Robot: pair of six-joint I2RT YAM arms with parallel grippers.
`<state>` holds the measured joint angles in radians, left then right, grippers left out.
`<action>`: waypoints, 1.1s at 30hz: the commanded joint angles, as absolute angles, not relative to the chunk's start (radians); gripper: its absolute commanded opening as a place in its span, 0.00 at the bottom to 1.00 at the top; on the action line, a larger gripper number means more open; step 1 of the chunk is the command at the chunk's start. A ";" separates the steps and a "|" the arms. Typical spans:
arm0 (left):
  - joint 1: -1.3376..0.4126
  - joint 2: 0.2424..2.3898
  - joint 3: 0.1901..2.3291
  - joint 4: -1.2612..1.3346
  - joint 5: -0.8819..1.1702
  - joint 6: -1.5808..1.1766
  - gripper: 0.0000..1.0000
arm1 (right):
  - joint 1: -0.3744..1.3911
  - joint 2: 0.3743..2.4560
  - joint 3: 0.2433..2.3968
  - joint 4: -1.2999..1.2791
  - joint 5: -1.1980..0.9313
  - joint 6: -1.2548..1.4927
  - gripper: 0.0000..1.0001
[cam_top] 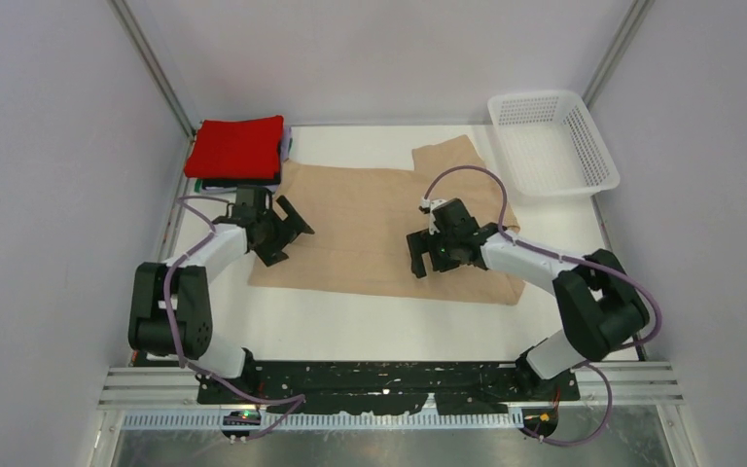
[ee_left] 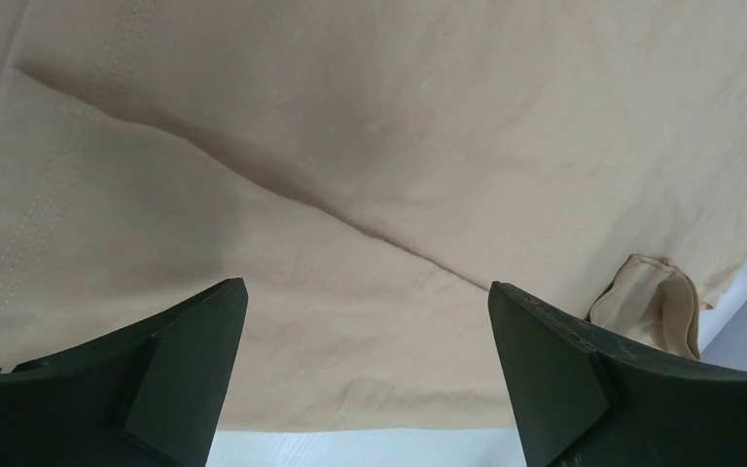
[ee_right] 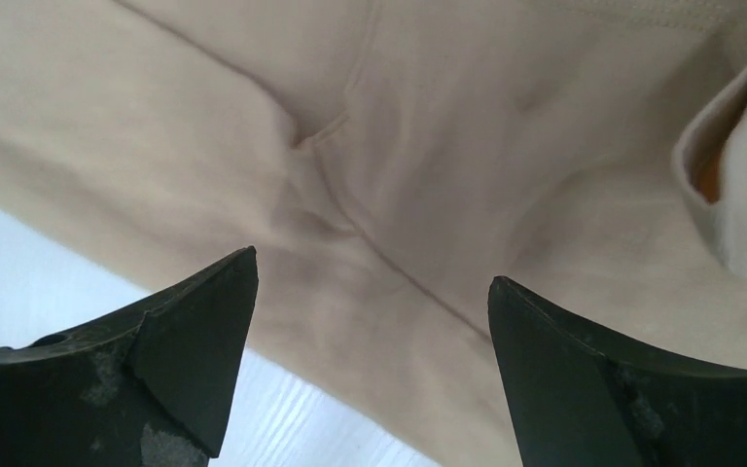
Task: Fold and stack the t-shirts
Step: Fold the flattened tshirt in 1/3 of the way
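The plain beige short-sleeved cloth t-shirt (cam_top: pixel 379 229) lies spread on the white table (cam_top: pixel 389 321), directly beneath both claws. The left gripper (cam_top: pixel 290 236) hangs over its left edge and the right gripper (cam_top: pixel 415 255) over its near right part. Both stand wide open and hold nothing; between the fingers we see only cloth. We judge the fold is already begun. To do it well, each claw should pinch a single layer at the hem below it and lift evenly, since a diagonal crease runs under the left claw and a pucker under the right. Just beyond the left claw sits the stack of folded shirts with a red one (cam_top: pixel 236 148) on top, close enough to snag. The white plastic mesh basket (cam_top: pixel 554 146) stands well beyond the right claw, out of the way.
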<state>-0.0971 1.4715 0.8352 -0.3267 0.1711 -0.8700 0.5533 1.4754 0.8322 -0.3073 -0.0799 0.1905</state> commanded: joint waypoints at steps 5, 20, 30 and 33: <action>-0.101 1.620 0.938 -0.282 0.201 -0.822 1.00 | 0.425 1.677 0.993 -0.217 0.067 0.236 0.96; -0.104 1.660 0.914 -0.385 0.216 -0.788 1.00 | 0.407 1.738 0.998 -0.362 0.091 0.278 0.95; -0.196 1.292 0.550 -0.487 0.124 -0.833 1.00 | 0.504 1.539 0.798 -0.450 0.137 0.305 0.96; -0.223 1.149 0.440 -0.514 0.103 -0.880 1.00 | 0.508 1.491 0.760 -0.480 0.169 0.303 0.96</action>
<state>-0.1928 1.2610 0.5831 -0.3408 0.1646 -0.8307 0.4957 1.5463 0.8169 -0.3573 0.1303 0.2810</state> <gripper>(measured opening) 0.994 0.954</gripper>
